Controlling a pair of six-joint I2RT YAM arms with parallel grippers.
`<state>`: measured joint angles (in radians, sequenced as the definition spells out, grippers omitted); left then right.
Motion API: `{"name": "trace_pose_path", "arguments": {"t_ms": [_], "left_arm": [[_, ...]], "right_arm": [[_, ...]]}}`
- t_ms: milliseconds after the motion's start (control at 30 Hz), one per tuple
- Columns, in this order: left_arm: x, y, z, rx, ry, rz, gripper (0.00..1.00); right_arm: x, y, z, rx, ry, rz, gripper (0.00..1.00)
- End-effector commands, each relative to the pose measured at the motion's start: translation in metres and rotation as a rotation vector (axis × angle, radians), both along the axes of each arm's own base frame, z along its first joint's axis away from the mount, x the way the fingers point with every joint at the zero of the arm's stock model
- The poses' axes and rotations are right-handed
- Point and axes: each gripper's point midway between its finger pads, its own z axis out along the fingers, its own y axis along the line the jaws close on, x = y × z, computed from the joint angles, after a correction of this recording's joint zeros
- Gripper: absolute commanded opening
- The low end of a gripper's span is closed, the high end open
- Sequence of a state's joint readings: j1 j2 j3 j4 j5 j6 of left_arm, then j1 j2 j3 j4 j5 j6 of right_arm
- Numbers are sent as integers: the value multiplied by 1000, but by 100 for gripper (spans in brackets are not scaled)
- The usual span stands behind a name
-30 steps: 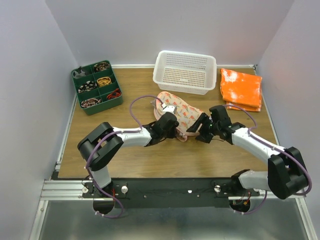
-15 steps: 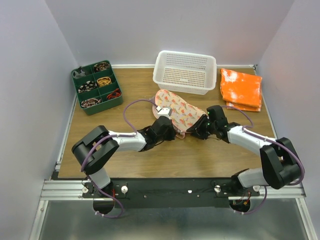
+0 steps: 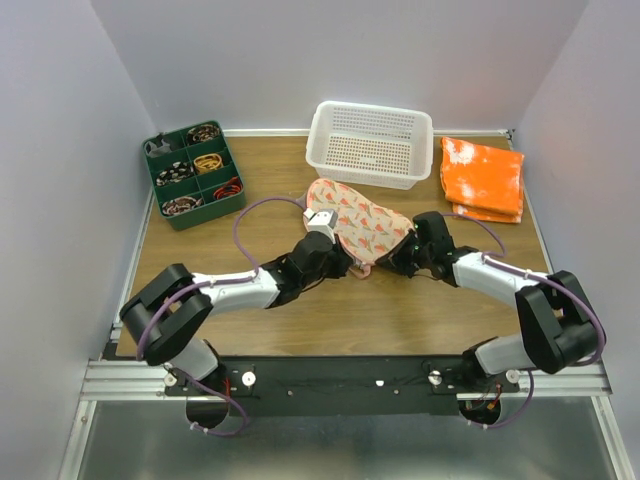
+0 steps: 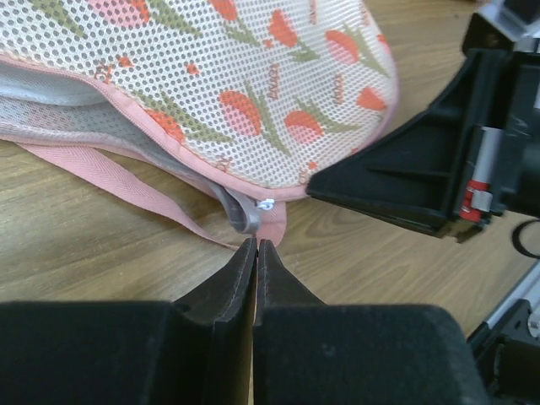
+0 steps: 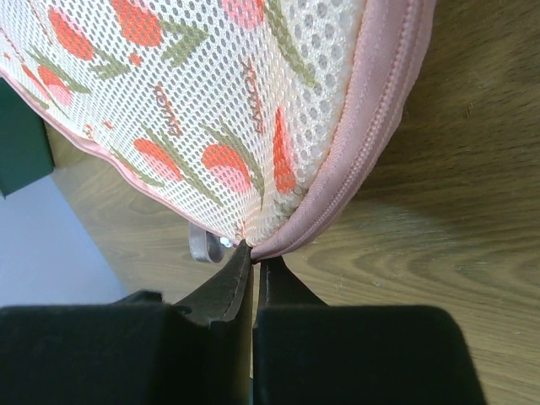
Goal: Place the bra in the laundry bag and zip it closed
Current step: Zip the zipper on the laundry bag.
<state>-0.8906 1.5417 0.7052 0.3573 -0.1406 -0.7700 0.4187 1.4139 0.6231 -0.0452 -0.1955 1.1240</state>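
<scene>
Black fingers of the left pincer [image 4: 256, 246] are pressed together, their tips touching the pink rim of the laundry bag [image 3: 360, 222] right beside the grey zipper pull [image 4: 243, 216]. Whether a sliver of the binding is caught between them, I cannot tell. The right pincer [image 5: 253, 253], coming from the other side, is also pressed together and appears to nip the zippered rim at the bag's near end. Both meet low over the desk [image 3: 330, 310], just apart from each other.

Judging by this, the step in hand is the zipping. Along the near-left side the two halves gape, with a pale grey layer in the gap. That may be the bra, which lies nowhere else in view, so it is probably inside.

To do it well, one pincer should anchor the rim close to the pull while the other takes the tab itself, not the binding, and draws it along the curve. Loose cloth must stay out of the teeth.

Beyond the bag, the white basket [image 3: 365, 180] shows only its perforated floor. The green tray [image 3: 207, 215] at the far left holds small bands, dark, yellow and red, sorted by compartment. An orange-and-white cloth [image 3: 483, 178] lies folded at the far right.
</scene>
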Motion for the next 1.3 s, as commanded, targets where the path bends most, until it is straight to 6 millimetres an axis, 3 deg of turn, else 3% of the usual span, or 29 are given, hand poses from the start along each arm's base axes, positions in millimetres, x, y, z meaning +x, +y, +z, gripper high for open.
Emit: {"name": "trace_pose_path", "arguments": {"t_ms": [0,200,467,733,1000,1033,1267], "left_arm": [[-15,1,17,-16,-43,-47,12],[-28,-17,4,-39,-12,-100,10],[-12,-17,-26,2,14,-14,4],[12,-17,-13,-28,-58,66,2],[18,-22,1,-51,-87,66,2],[17,-22,0,-49,-83,66,2],[12,-19,-5,-48,-64,55,1]], "right_arm": [[11,1,16,19,-61,-17,8],[11,5,24,39,-68,-6,8],[8,6,30,48,-78,14,8],[1,3,29,34,-67,22,7],[-1,1,29,34,-66,16,6],[-2,1,28,32,-64,16,7],[-1,0,21,28,-53,4,43]]}}
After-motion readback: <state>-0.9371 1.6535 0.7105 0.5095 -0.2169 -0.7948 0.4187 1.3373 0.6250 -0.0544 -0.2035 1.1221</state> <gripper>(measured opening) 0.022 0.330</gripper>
